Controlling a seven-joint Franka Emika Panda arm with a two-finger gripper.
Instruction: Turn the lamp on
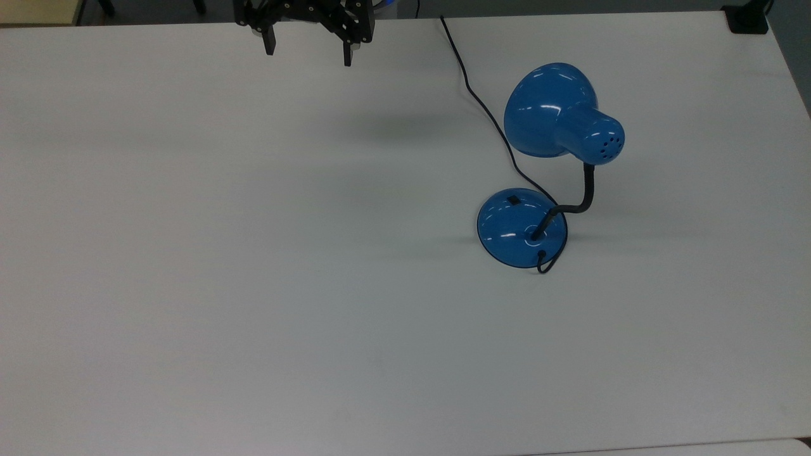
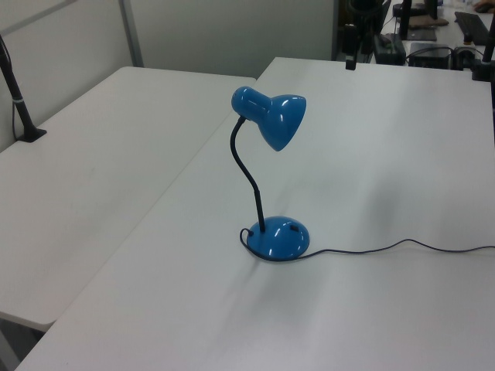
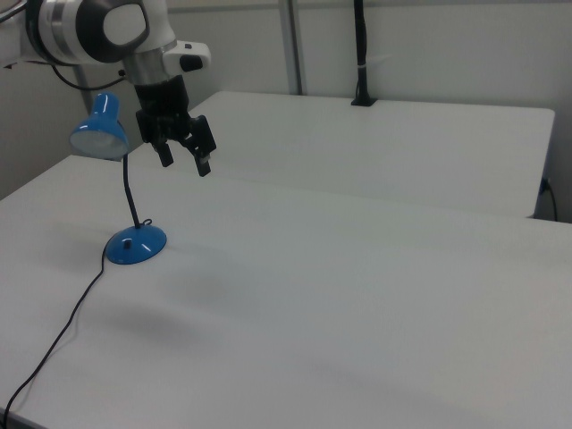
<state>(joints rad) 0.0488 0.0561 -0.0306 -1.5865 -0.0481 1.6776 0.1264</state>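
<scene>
The lamp (image 1: 523, 228) is glossy blue, with a bell shade, black gooseneck and a small black switch (image 1: 513, 200) on its domed base. It stands on the white worktop (image 1: 253, 285) toward the top view's right. The gripper (image 1: 308, 54) hangs above the far edge, fingers apart, well apart from the lamp.

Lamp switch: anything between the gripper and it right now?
Nothing visible. The gripper hangs open above bare table, off to the top view's left of the lamp. The black switch sits exposed on the round base. The shade and the cord lie to the top view's right of a straight path.
</scene>
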